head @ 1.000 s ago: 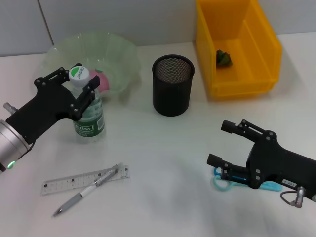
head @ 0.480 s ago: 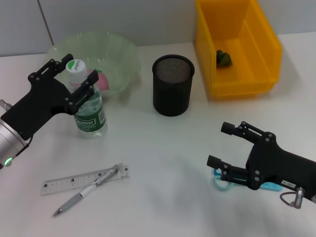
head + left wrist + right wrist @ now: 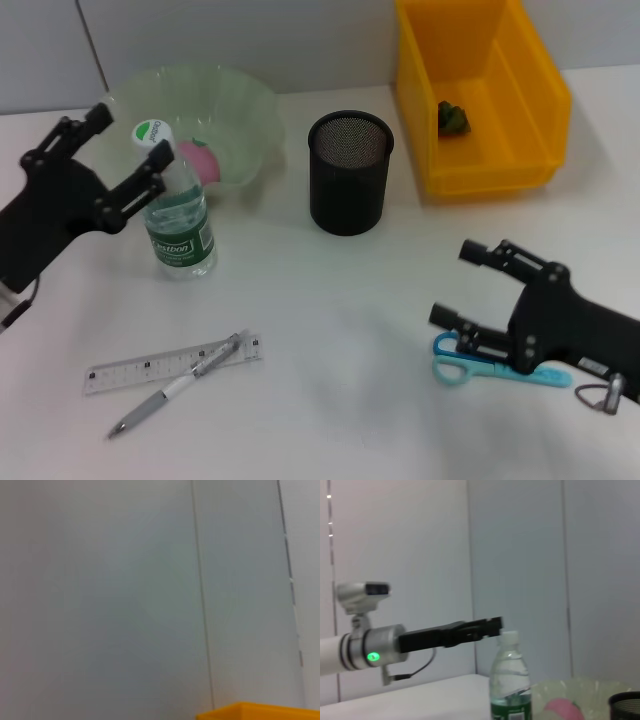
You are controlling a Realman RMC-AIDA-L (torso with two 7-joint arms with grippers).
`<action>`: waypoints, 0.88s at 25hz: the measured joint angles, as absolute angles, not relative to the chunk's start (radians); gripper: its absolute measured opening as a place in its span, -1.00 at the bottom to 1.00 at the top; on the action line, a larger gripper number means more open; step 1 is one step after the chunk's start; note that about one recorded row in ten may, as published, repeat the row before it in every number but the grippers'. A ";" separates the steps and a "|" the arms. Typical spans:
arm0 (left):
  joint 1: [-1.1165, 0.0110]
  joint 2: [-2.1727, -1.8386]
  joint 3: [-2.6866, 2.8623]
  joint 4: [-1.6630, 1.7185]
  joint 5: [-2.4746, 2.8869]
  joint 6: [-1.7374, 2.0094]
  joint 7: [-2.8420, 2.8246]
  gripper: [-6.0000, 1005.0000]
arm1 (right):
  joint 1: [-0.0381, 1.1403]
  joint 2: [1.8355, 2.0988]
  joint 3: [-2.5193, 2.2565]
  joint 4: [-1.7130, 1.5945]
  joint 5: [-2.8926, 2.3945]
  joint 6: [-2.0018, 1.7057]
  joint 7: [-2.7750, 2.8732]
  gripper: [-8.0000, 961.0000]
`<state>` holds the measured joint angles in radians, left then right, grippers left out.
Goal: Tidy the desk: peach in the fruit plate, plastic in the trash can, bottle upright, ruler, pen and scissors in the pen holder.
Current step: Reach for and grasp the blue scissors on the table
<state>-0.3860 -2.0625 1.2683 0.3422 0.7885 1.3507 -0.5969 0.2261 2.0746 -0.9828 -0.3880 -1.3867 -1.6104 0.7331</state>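
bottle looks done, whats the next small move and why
Probably lower the right gripper, open, onto the blue-handled scissors lying flat beneath it. The clear plastic bottle already stands upright with the open left gripper clear of it, and the black mesh pen holder has no scissors in it.

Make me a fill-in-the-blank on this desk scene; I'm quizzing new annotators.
1. The bottle stands ____.
2. The peach lies in the ____.
3. The scissors lie beside the ____ gripper.
4. The pen lies partly across the ____.

Missing words: upright; plate; right; ruler.
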 joint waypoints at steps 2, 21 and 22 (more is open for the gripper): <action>-0.345 -2.059 1.272 0.383 0.800 1.365 -0.615 0.57 | 0.225 2.075 -0.952 -0.390 -1.387 -1.611 0.760 0.73; -0.245 -2.049 1.296 0.456 1.213 1.540 -0.722 0.61 | 0.324 2.061 -0.925 -1.381 -2.182 -1.701 2.055 0.73; -0.246 -2.050 1.296 0.455 1.214 1.540 -0.722 0.61 | 0.345 2.060 -0.925 -1.429 -2.234 -1.748 2.108 0.73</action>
